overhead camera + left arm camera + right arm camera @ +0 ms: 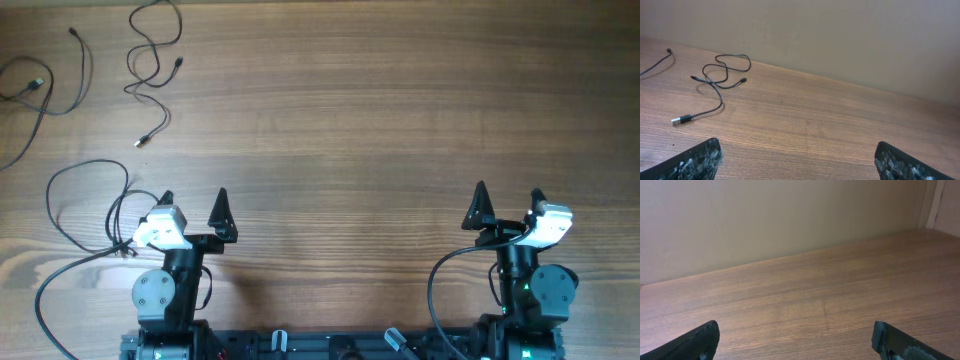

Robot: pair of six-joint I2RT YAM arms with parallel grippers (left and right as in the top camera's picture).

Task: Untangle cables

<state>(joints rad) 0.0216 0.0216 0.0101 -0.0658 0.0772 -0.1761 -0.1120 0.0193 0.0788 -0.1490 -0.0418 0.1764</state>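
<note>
Across the wooden table point(360, 120), the left gripper point(193, 195) and right gripper point(509, 190) are hanging wide open and empty, and a hasty grab is risking dragging the thin cables point(720, 100) into the robot's wiring point(40, 300).

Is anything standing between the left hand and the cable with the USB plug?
Nothing visible does. Only bare wooden table lies between the open left hand and the cable with the USB plug.

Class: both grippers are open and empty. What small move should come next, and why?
Probably reach the left gripper forward and slightly left toward the looped cable. It is open, holds nothing, and that cable lies far ahead on its side; the right gripper is farther from it.
</note>
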